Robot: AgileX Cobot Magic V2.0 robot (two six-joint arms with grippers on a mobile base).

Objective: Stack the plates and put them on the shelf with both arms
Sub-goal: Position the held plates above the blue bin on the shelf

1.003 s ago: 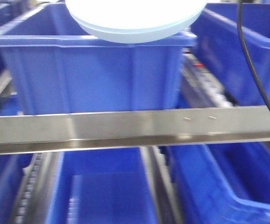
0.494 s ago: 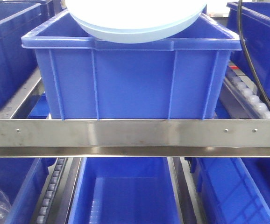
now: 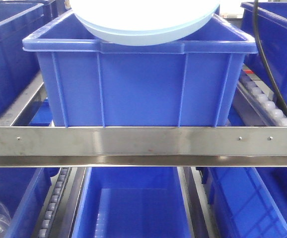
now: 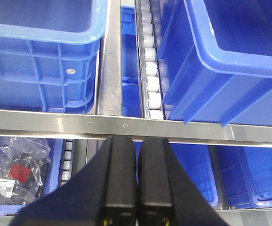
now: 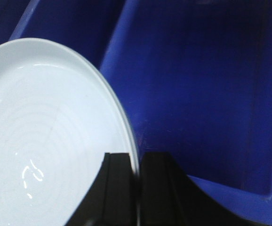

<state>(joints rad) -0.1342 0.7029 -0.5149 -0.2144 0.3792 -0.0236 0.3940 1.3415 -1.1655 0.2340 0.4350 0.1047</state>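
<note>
Plates (image 3: 144, 22) hang over crate (image 3: 141, 89), right tool (image 5: 137, 160) pinching rim.

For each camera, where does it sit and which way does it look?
Front: faces the rail head-on, middle crate and plates above; no arm shows.
Left wrist: behind the shut left pincer, looking down at the rail.
Right wrist: behind the right pincer gripping the plates, looking into a crate.
Front shares rail with left, plates with right.
</note>
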